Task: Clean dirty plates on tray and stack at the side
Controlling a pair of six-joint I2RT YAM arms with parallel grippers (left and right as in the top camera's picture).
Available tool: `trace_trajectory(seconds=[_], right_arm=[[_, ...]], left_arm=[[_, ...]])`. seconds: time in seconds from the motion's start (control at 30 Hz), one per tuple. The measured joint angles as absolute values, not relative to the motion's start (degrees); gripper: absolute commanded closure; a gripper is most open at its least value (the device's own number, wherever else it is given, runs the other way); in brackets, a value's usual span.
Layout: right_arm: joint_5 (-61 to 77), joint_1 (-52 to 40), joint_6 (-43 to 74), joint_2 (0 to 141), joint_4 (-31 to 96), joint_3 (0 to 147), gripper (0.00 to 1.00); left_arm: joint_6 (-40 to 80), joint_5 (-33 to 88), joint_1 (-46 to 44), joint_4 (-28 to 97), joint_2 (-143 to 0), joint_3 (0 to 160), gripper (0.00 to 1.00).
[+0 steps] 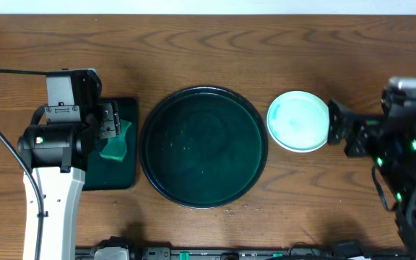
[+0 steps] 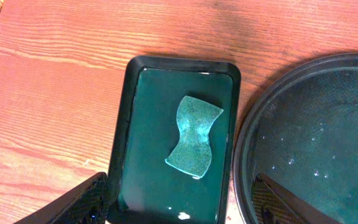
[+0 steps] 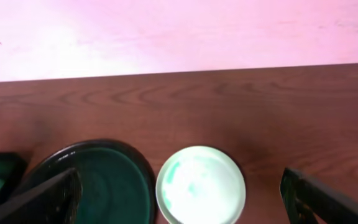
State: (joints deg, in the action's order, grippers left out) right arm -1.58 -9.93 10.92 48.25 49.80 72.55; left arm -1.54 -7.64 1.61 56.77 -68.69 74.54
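Observation:
The large round black-green tray (image 1: 203, 146) sits mid-table with nothing on it; only water drops show on it in the left wrist view (image 2: 316, 137). A pale mint-green plate (image 1: 298, 120) lies on the table just right of the tray, with a white rim showing under it like a stack. Faint green traces mark its top in the right wrist view (image 3: 201, 185). My right gripper (image 1: 341, 128) is open and empty, just right of the plates, with its fingers spread wide (image 3: 185, 205). My left gripper (image 1: 110, 123) is open and empty over the rectangular tray (image 2: 179, 208).
A small rectangular dark green tray (image 2: 148, 124) stands left of the round tray and holds a green sponge (image 2: 194, 137), also seen from overhead (image 1: 114, 148). Bare wooden table lies behind and to the far right (image 3: 303, 112).

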Motion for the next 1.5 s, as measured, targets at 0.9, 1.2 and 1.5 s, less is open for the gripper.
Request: trace_trajectory(seconds=[0.9,1.2,1.5], right_arm=[[-4.1,2.0,10.9,17.9,16.1,25.8,0.01],[-2.1,2.1,10.9,5.0,2.9,5.7,0.01],[-1.9,2.1,10.6,0.8,4.0,0.5,0.01]], left_arm=[[-1.5,-7.6,1.6,56.8,-68.7,74.5,0.26],[-1.5,-7.6,1.6,56.8,-68.7,74.5,0.26],[-1.5,-7.6,1.6,56.8,-68.7,74.5,0.26]])
